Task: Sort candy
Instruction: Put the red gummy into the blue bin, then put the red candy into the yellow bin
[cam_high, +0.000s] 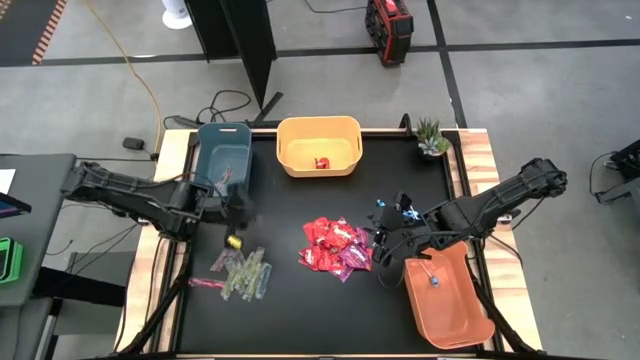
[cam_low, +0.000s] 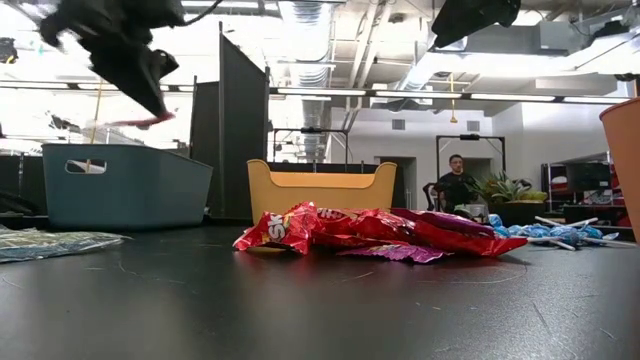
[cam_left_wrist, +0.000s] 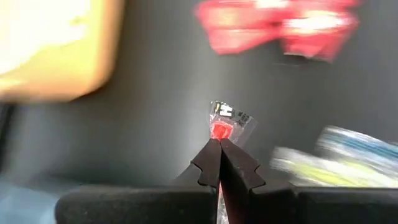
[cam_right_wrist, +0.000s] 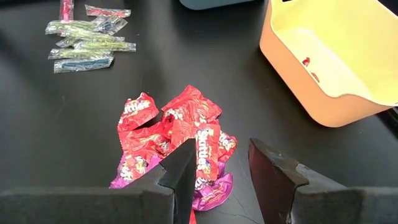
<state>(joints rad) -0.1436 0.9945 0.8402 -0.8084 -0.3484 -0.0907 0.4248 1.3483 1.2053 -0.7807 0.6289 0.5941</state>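
Observation:
My left gripper (cam_left_wrist: 219, 142) hangs above the table near the blue bin (cam_high: 225, 155), shut on a thin clear stick packet with a red end (cam_left_wrist: 227, 124). More green and pink stick packets (cam_high: 240, 272) lie flat on the table below it. A heap of red and magenta packets (cam_high: 335, 245) lies mid-table, with blue lollipops (cam_high: 395, 215) to its right. My right gripper (cam_right_wrist: 217, 162) hovers open over the right side of the red heap, with nothing between its fingers. My left gripper pinches the stick packet between its two shut fingertips, close to the packet's red end (cam_left_wrist: 222, 132), which pokes out just past them. The fingers slant downward. The packet (cam_low: 125, 122) sticks out from the fingers, lifted clear of the table.
A yellow bin (cam_high: 318, 145) at the far middle holds one red sweet. An orange bin (cam_high: 447, 295) at the near right holds a lollipop. A small potted plant (cam_high: 432, 138) stands at the far right corner. A person shows in the room behind the table.

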